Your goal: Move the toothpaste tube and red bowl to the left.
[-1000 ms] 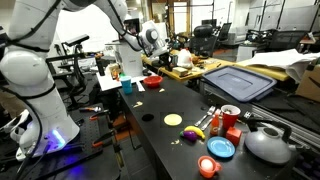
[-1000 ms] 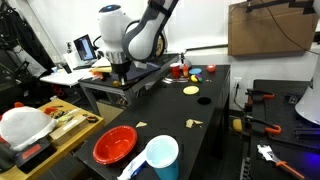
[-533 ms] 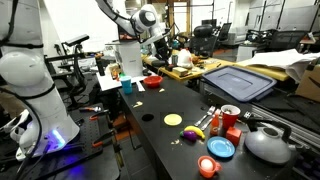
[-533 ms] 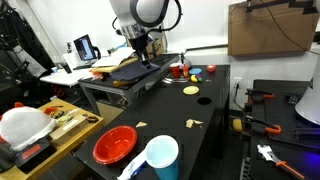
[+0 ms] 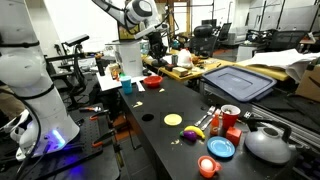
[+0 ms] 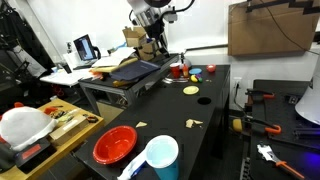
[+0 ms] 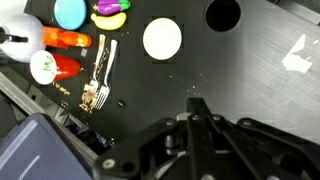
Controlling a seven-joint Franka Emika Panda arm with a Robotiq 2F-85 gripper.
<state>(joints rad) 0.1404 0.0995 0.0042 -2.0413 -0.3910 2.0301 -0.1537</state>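
The tabletop [image 5: 165, 103] carries one red bowl [image 5: 152, 82] and one cyan cup [image 6: 160, 155]. There is one yellow disc [image 7: 162, 38], two forks [image 7: 97, 75], one banana toy [image 7: 110, 12], one blue dish [image 7: 69, 12], one red cup [image 7: 45, 67] and one kettle [image 5: 268, 143]. One small orange mug [image 5: 207, 167] sits at the near end. Two paper scraps [image 6: 194, 123] lie on the surface, and there is one black round spot [image 7: 223, 13].

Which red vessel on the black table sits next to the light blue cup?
The wide, shallow red bowl; the small red cup stands far off, near the blue dish.
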